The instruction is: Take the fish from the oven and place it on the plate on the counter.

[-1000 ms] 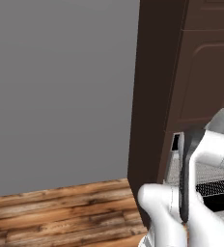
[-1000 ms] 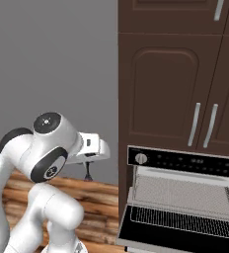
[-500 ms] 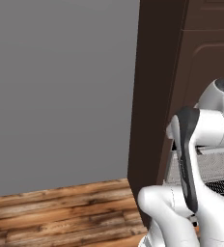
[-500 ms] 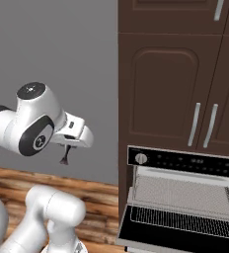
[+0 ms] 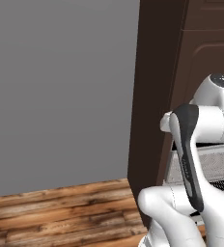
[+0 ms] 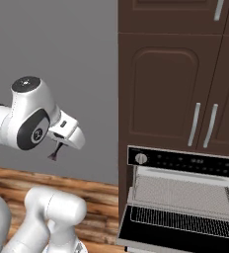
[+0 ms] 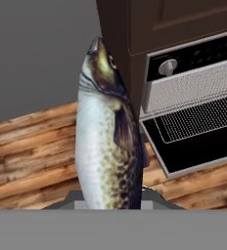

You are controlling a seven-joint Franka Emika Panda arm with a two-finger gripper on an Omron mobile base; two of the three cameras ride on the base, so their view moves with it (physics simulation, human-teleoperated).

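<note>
The fish [image 7: 108, 132] sits clamped in the pincer [image 6: 55, 154], its tail end down between the jaws and its head pointing straight away from the hand. In the right base view it is a small dark sliver hanging just under the hand. One fish is in sight.

The arm is folded back on itself, its big joint raised to the left and the hand angled down and toward the oven [image 6: 183, 197], held well clear of it over the wooden floor [image 5: 61, 212].

Seen from the hand, the oven lies off to one side of the fish and further out. Its door [image 7: 198, 141] hangs open, with one wire rack [image 7: 198, 117] showing inside and one round silver knob [image 7: 168, 67] on the black panel. Above the oven are dark brown cabinet doors with two upright silver handles [image 6: 204, 125]. Behind the pincer stands a plain grey wall [image 5: 61, 87].
</note>
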